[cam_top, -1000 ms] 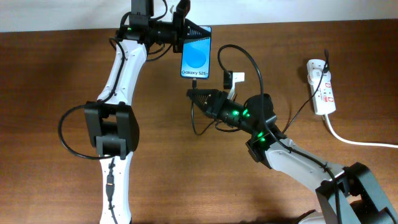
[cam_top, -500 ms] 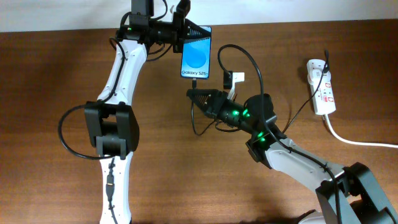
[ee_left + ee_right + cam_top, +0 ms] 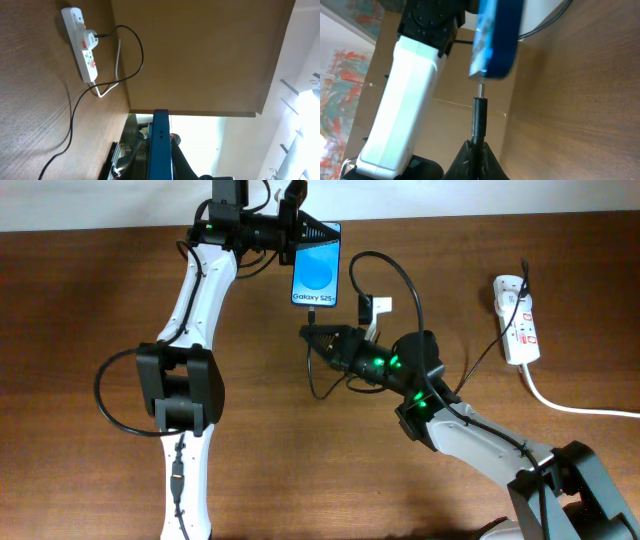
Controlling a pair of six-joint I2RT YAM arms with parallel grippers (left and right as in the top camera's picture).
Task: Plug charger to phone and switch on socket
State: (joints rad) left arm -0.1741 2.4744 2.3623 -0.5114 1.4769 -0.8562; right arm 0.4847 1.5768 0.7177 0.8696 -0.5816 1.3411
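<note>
Left end effector (image 3: 322, 228) pinches phone (image 3: 316, 268) at its top edge. Right end effector (image 3: 479, 147) pinches charger (image 3: 479, 114), tip just under phone's btm, poss. touching. Socket (image 3: 518, 320) lies well off to its right on counter (image 3: 90, 300).

Table (image 3: 60, 300) lies open at far left and lower centre. The charger (image 3: 402, 272) loops through mid-frame below the phone (image 3: 315, 272); the socket (image 3: 518, 320) and white cord (image 3: 570, 406) line the right edge.
</note>
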